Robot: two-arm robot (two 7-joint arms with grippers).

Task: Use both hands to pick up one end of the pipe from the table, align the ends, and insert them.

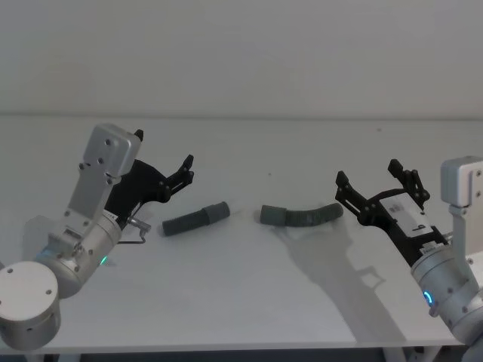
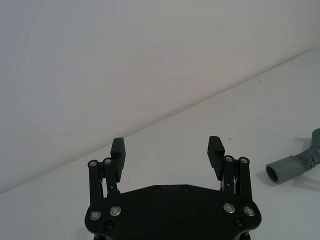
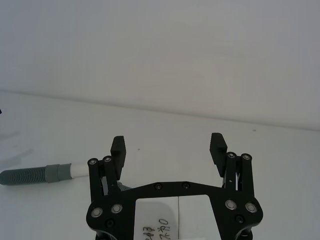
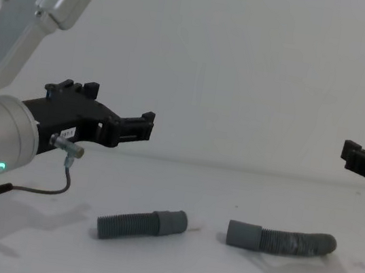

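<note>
Both hover agape: left end effector [image 1: 163, 149], right end effector [image 1: 367, 172].

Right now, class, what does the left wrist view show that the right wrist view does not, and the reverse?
Left wrist view, not the right: the left black two-finger hand, open, and the bent dark grey corrugated hose piece with its smooth cuff open-mouthed. Right wrist view, not the left: the right black two-finger hand, open, bearing a white label, and the straight dark grey corrugated hose piece with a small white tip. Both: the plain white table.
</note>
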